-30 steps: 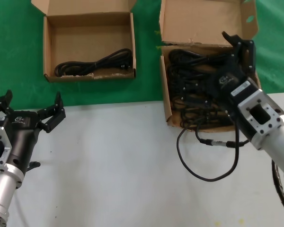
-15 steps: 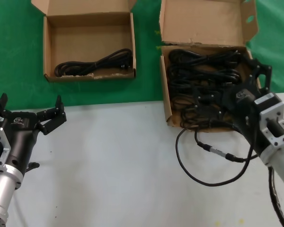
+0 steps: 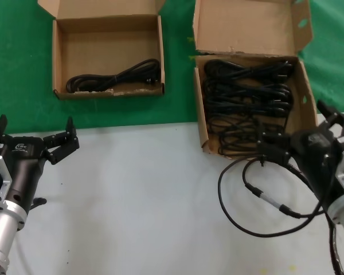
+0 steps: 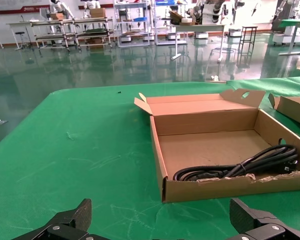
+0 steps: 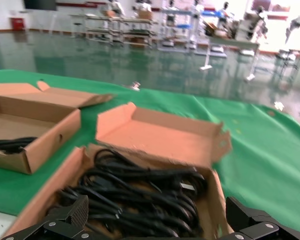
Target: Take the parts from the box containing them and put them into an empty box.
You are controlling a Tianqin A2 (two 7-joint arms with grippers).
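The larger brown box (image 3: 246, 28) stands at the back right and holds several coiled black power cords (image 3: 246, 100). The smaller squarish box (image 3: 57, 57) at the back left holds one coiled cord (image 3: 114, 77) along its front wall. My right gripper (image 3: 303, 133) hovers open just off the larger box's front right corner, with nothing between its fingers. In the right wrist view the cords (image 5: 140, 190) lie beyond the open right gripper (image 5: 157, 215). My left gripper (image 3: 34, 130) waits open over the table's near left; its wrist view faces the smaller box (image 4: 162, 160) and its cord (image 4: 240, 167).
A thicker looped black cable (image 3: 258, 200) with a silver-white connector hangs from my right arm above the white table in front of the larger box. Green cloth (image 3: 178, 69) covers the surface under and between both boxes. The smaller box (image 5: 45, 140) also shows in the right wrist view.
My right gripper has drawn back out of the larger box toward the near right, empty. The looped cable has shifted with it. The left arm has barely moved.
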